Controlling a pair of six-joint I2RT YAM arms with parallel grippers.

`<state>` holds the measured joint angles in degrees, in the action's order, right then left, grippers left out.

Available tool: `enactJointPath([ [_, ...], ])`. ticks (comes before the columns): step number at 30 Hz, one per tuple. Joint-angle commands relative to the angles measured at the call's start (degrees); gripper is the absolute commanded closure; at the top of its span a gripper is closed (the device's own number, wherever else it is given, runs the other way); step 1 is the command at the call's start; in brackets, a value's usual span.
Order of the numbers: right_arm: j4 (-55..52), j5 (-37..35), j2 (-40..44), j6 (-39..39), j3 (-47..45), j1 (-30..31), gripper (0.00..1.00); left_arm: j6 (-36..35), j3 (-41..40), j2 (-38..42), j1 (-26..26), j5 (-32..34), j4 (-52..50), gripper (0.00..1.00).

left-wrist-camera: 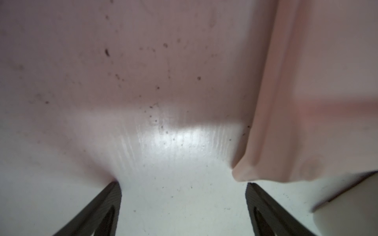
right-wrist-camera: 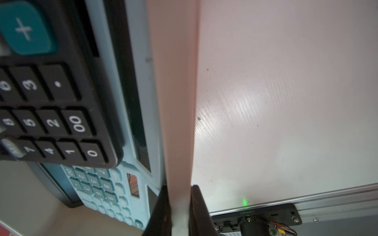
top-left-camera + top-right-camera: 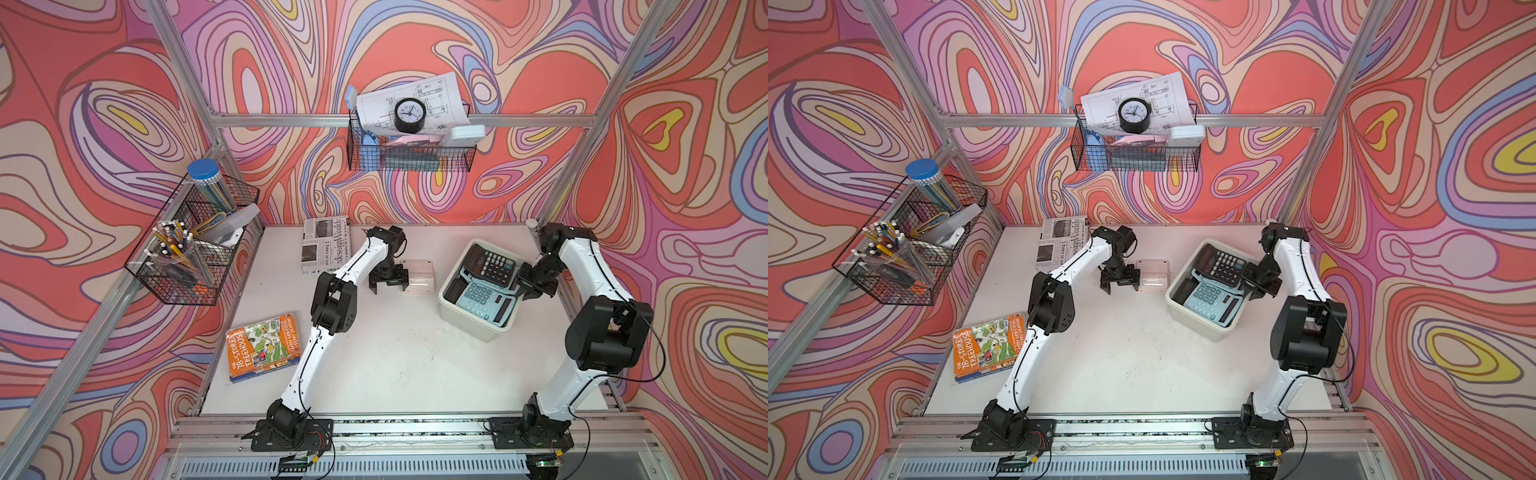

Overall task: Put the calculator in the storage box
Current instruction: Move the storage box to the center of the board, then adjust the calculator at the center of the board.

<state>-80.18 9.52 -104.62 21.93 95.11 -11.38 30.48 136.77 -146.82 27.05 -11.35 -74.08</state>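
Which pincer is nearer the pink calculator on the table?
Left. The left pincer is open beside the pink calculator; the right pincer clamps the storage box rim, farther away.

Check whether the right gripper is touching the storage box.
Touching. The right wrist view shows the right gripper shut on the storage box, the box's rim pinched from both sides with no gap.
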Motion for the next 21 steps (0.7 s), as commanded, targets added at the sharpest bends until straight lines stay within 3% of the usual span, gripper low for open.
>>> enactJointPath([
  [1, 6.97, -3.26, -3.75, 0.62, 0.93, -1.06, 1.00, 1.23, -2.84, 4.38, -1.84, 0.24, -1.25, 0.11],
  [6, 7.28, -3.31, -3.69, 0.41, 1.75, -1.14, 1.00, 7.00, -2.09, 7.78, -3.34, -9.19, 4.33, 0.12],
  [10, 7.50, -2.91, -3.23, 0.44, 1.84, -1.18, 1.00, 12.25, 4.40, 5.50, -2.32, -14.97, 7.61, 0.11],
  [13, 7.65, -1.69, -2.29, 0.34, 1.58, -1.18, 0.82, 15.58, 6.37, 3.79, -1.26, -18.81, 12.02, 0.10],
  [15, 8.24, -0.57, -1.44, 0.44, 0.98, -1.19, 0.80, 19.58, 5.07, 3.56, -0.63, -22.63, 17.75, 0.11],
  [18, 8.72, 0.81, -0.81, 0.22, -0.10, -1.18, 0.80, 28.00, 2.46, 3.16, 0.99, -27.73, 29.27, 0.17],
  [21, 9.23, 2.41, -0.46, 0.06, -1.06, -1.19, 0.81, 37.61, 2.41, 1.00, 2.62, -30.79, 39.17, 0.31],
])
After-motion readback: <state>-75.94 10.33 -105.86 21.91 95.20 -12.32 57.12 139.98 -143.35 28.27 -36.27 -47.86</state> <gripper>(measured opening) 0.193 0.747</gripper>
